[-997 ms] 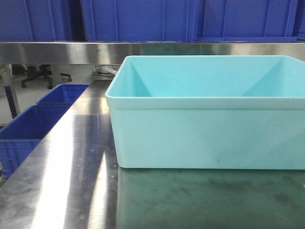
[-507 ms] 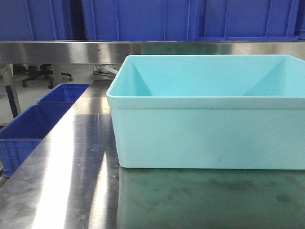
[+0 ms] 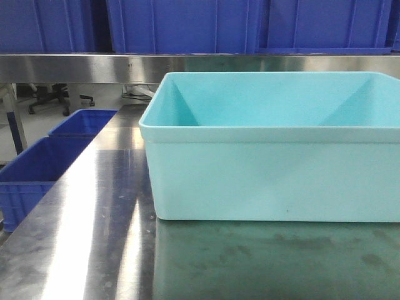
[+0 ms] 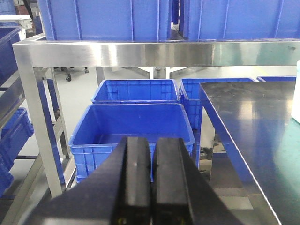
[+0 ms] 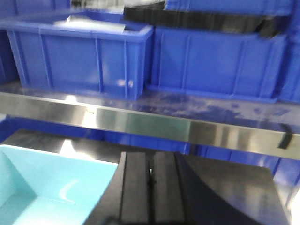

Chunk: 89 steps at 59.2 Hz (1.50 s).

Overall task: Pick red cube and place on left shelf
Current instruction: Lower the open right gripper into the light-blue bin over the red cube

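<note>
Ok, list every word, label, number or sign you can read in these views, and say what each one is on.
None can be read.
The turquoise tub, the steel table, the front rail of the left shelf and the dark blue bins show no print.
A pale mark on one bin in the right wrist view is too blurred to tell whether it is text.

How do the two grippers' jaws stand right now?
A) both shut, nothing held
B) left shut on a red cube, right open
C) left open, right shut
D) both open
A: in the wrist views the left gripper and the right gripper each show jaws pressed together with nothing between them.
</note>
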### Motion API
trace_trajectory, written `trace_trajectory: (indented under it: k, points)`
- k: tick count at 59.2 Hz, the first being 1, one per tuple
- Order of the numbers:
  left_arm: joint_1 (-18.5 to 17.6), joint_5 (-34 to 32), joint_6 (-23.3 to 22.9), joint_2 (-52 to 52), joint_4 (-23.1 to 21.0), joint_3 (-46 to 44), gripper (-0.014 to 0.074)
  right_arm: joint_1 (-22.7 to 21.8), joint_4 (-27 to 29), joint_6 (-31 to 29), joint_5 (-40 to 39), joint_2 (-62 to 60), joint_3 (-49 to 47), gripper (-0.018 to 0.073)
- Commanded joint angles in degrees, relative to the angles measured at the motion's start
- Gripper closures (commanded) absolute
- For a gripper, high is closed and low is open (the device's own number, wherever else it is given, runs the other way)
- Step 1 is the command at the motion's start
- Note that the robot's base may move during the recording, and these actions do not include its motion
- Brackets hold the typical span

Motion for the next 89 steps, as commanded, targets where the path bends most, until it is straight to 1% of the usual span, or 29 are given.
trace_trajectory:
  k: [1,10,16,22,28,31,42,48,57,61,64,70,71,73,74,76,82,89]
  points:
    - [-0.4,-5.0,0.0,-0.9,-0.2,1.3,0.0495,1.3,-0.5,0.0,1.5,5.6,-8.5,0.0505]
    - [-0.4,-5.0,0.0,-0.9,-0.2,1.3,0.0495,3.8,-0.5,0.0,13.1,15.3,-18.6,0.0505]
    - [-0.4,-5.0,0.0,-0.9,-0.2,1.3,0.0495,5.1,-0.5,-0.3,19.4,20.9,-24.0,0.0505]
    - [-0.4,-5.0,0.0,-0.9,-0.2,1.3,0.0495,6.2,-0.5,-0.9,27.6,25.3,-28.7,0.0505]
    - [-0.4,-5.0,0.0,-0.9,-0.2,1.3,0.0495,7.0,-0.5,-4.4,36.7,29.1,-33.2,0.0505]
    - [-0.4,-5.0,0.0,-0.9,-0.2,1.3,0.0495,7.3,-0.5,-7.5,41.2,30.8,-35.2,0.0505]
    - [-0.4,-5.0,0.0,-0.9,-0.2,1.3,0.0495,8.3,0.4,-17.1,52.8,34.9,-40.1,0.0505]
    - [-0.4,-5.0,0.0,-0.9,-0.2,1.3,0.0495,8.9,0.4,-20.1,56.1,36.1,-41.2,0.0505]
    - [-0.4,-5.0,0.0,-0.9,-0.2,1.3,0.0495,9.7,2.0,-24.0,58.0,37.2,-41.2,0.0499]
    - [-0.4,-5.0,0.0,-0.9,-0.2,1.3,0.0495,10.1,3.0,-24.9,58.6,37.8,-41.2,0.0458]
    - [-0.4,-5.0,0.0,-0.9,-0.2,1.3,0.0495,10.2,4.2,-25.6,58.9,38.0,-41.2,0.0386]
    - [-0.4,-5.0,0.0,-0.9,-0.2,1.3,0.0495,10.7,5.7,-25.9,58.3,38.2,-41.2,0.0160]
    - [-0.4,-5.0,0.0,-0.9,-0.2,1.3,0.0495,10.9,6.0,-25.9,58.0,38.2,-41.2,0.0102]
    - [-0.4,-5.0,0.0,-0.9,-0.2,1.3,0.0495,11.2,6.1,-25.9,57.6,38.2,-41.2,0.0027]
    - [-0.4,-5.0,0.0,-0.9,-0.2,1.3,0.0495,11.3,6.1,-26.0,57.3,38.2,-41.2,-0.0024]
    - [-0.4,-5.0,0.0,-0.9,-0.2,1.3,0.0495,11.3,6.1,-26.0,56.7,38.2,-41.2,-0.0080]
    - [-0.4,-5.0,0.0,-0.9,-0.2,1.3,0.0495,11.7,6.0,-26.0,55.8,38.3,-41.2,-0.0050]
    - [-0.4,-5.0,0.0,-0.9,-0.2,1.3,0.0495,11.9,6.0,-26.0,56.2,38.8,-41.2,-0.0049]
